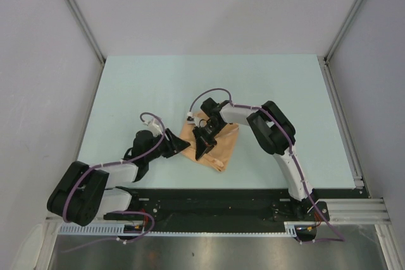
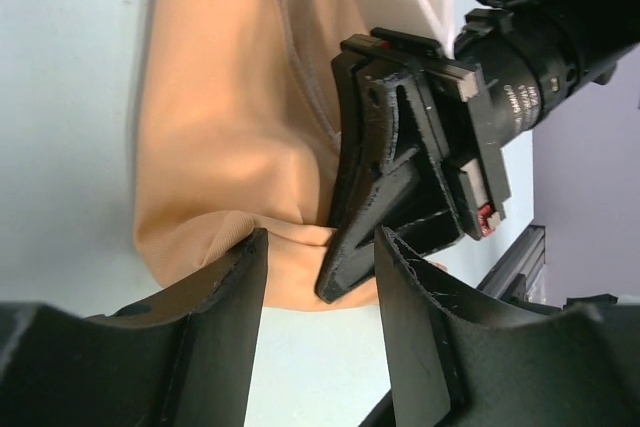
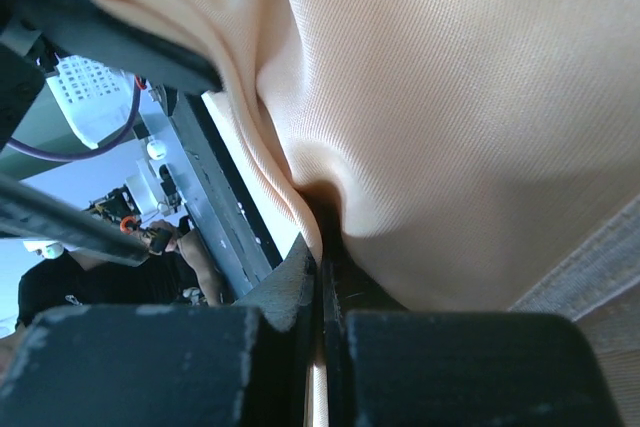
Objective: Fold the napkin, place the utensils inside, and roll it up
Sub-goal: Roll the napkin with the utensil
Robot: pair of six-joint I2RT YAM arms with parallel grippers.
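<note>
A: Where does the napkin (image 1: 223,153) lie?

B: On the pale blue-green table (image 1: 126,93), near its front edge and roughly midway between the two arms. From above it is a peach-orange shape, bunched and creased rather than flat, partly covered by the right arm's wrist.

A: And the right gripper (image 3: 322,267)?

B: It is clamped on the cloth. In its own wrist view the two dark fingers meet along a thin seam, and a fold of the napkin runs down into that seam and is pinched there. Above the pinch the fabric spreads out in a smooth sheet, with a deep crease just beside the fingers.

A: What of the left gripper (image 2: 320,242)?

B: Its fingers (image 2: 225,327) stand apart, with a plain gap between them. In the top view it sits at the napkin's left side. Its wrist view shows the cloth's rounded, folded edge reaching right up to the fingertips, and the tip of the right gripper comes down on the cloth just beyond the gap.

A: Do the left fingers touch the cloth?

B: One fingertip overlaps the napkin's edge in that view, but whether it actually touches cannot be told.
</note>
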